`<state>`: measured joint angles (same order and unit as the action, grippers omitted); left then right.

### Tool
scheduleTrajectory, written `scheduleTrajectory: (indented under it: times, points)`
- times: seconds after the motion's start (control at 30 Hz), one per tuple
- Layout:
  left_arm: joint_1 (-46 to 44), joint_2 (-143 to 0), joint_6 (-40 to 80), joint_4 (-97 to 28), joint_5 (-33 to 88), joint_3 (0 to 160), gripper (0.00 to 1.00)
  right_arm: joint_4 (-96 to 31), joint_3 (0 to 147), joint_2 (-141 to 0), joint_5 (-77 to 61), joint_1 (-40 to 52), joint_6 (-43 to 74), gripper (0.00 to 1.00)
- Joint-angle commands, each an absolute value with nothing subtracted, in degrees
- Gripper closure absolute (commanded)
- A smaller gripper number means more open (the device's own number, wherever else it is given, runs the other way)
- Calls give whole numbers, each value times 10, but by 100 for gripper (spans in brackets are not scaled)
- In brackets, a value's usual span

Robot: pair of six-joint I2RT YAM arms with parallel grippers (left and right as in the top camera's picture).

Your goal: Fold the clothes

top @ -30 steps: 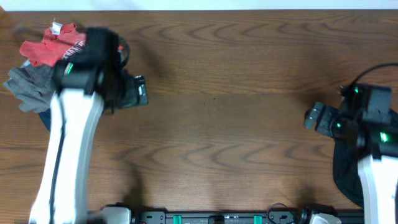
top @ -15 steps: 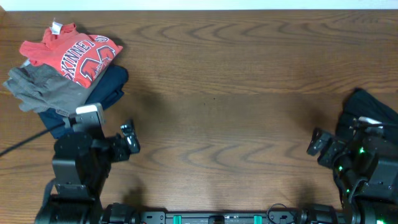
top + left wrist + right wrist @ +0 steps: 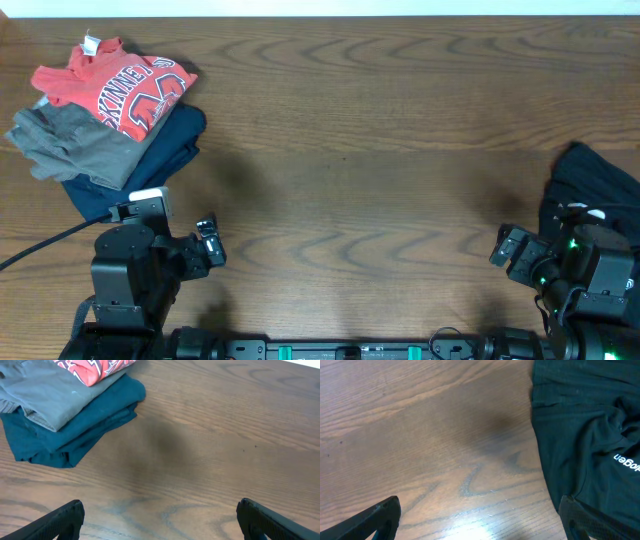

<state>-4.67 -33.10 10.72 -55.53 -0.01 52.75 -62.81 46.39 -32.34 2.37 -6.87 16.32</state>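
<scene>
A coral-red T-shirt with white lettering lies folded on top of a pile at the far left, over a grey garment and a dark blue garment. The pile also shows in the left wrist view. A black garment with a small white logo lies crumpled at the right edge; it shows in the right wrist view. My left gripper is open and empty, near the front left, short of the pile. My right gripper is open and empty, its right finger beside the black garment.
The brown wooden table spans the whole view. A black cable runs to the left arm near the front left edge. Both arm bases stand at the front edge.
Both arms have drawn back toward the front edge. The left arm left the pile, which now lies uncovered. The black garment at the right shows more fully.
</scene>
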Motion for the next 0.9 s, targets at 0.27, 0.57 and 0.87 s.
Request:
scheduleTrajectory:
  times: [0.27, 0.57, 0.87]
  points:
    - [-46, -329, 115, -557, -5, 527, 2, -629, 461, -317, 30, -64, 171, 1]
    - [-46, -329, 115, -557, -5, 527, 2, -556, 439, -230, 32, -11, 101, 1]
    - [-46, -329, 115, -557, -5, 527, 2, -292, 250, -72, -102, -3, 5, 1]
